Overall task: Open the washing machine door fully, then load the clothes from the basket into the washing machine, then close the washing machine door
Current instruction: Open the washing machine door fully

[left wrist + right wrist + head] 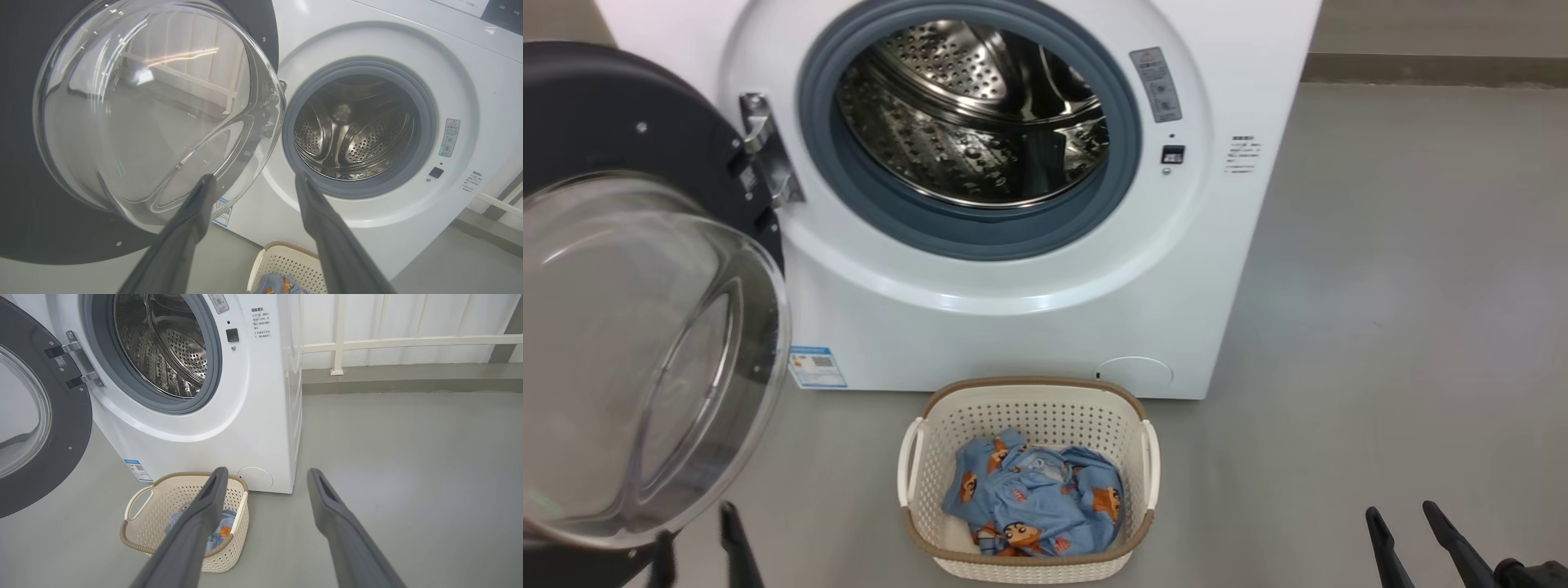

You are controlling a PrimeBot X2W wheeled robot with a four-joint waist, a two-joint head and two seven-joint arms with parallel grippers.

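**Asker:** Where did the clothes lie from each tool?

**Describer:** In the head view the clothes [1033, 502], a blue bundle, sat in the basket [1029, 382] on the floor [1380, 286], just in front of the washing machine [1013, 327]. They lay at three o'clock from the left tool [696, 531] and at nine o'clock from the right tool [1403, 513], roughly midway between them. The bundle spread wider from nine to three than front to back.

**Asker:** And the fingers?

**Describer:** Both tools had their fingers apart and held nothing.

**Asker:** What room was there?

**Describer:** The washing machine door [629, 327] stood wide open at nine o'clock. In that view its glass bowl loomed just over the left tool, crowding it. Bare floor surrounded the right tool, so that arm probably had the freer reach. The drum [972, 114] gaped empty at twelve o'clock, above the basket.
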